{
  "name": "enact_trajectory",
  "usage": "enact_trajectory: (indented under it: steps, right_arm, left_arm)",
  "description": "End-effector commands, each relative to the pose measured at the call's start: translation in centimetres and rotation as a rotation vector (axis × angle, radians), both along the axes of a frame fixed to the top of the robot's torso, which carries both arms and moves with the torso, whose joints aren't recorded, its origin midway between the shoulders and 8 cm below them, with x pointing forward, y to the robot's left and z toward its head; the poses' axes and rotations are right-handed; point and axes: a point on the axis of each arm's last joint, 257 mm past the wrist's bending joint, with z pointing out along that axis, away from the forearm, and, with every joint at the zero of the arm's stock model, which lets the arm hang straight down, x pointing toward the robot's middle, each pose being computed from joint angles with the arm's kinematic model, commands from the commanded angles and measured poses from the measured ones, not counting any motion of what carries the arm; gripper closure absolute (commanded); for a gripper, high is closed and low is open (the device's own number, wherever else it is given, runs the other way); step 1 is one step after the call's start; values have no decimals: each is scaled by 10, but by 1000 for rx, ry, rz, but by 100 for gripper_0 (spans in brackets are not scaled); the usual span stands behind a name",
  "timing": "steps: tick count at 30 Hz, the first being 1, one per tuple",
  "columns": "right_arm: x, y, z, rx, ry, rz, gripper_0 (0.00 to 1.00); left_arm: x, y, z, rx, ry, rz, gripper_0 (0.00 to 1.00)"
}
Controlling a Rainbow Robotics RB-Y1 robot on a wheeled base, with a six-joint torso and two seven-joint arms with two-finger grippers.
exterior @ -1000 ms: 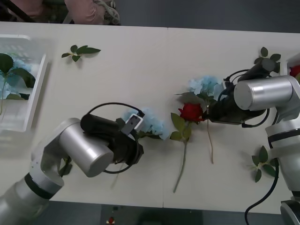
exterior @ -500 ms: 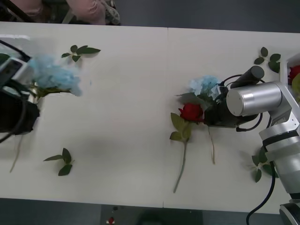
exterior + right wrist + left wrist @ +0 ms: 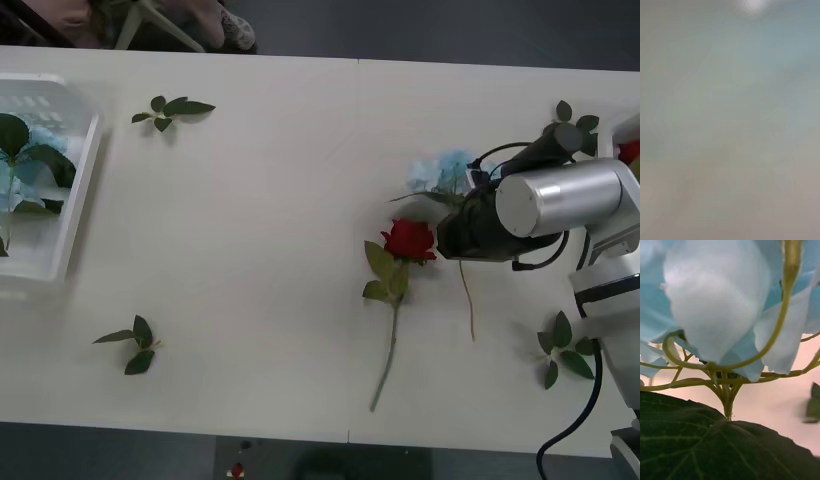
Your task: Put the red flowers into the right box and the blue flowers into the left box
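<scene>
Right claw [image 3: 452, 232], fingers hidden, sits on a blue flower's [image 3: 440, 174] stem.

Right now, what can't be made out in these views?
- Right tool: front view, hidden under its own silver arm, beside the blue flower; open or shut unknown.
- Right wrist view: all blur.
- Right box: cut by front view's edge.
- Left wrist view: blue petals and a leaf crowd the lens.

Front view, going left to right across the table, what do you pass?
Left box → leaf sprig → second sprig → red rose → blue flower → right arm → right box.
</scene>
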Motion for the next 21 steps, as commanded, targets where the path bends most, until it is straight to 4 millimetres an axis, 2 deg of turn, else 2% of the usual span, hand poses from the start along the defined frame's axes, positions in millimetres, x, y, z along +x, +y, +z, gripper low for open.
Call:
enact_trajectory:
  steps: [1,3,4,7,10,14,18,21]
  right_arm:
    - [14,-4,64,60,-109,6,100]
    - [12,0,79,93,-124,25,100]
    - [10,3,93,127,-140,45,100]
    - [7,9,119,192,-179,113,100]
    - [-3,31,154,364,-231,236,100]
    - [-21,56,189,526,-284,389,100]
    - [-44,79,227,639,-360,561,100]
    - [-55,93,248,702,-389,633,100]
  left_arm:
    - [7,36,6,70,-54,46,100]
    - [6,52,7,90,-63,80,100]
    - [6,63,6,102,-73,107,100]
    - [6,79,3,109,-85,144,100]
    - [7,94,-1,117,-105,179,100]
    - [13,108,-3,138,-133,201,100]
    - [30,118,-2,204,-168,189,100]
    - [41,118,0,245,-171,175,100]
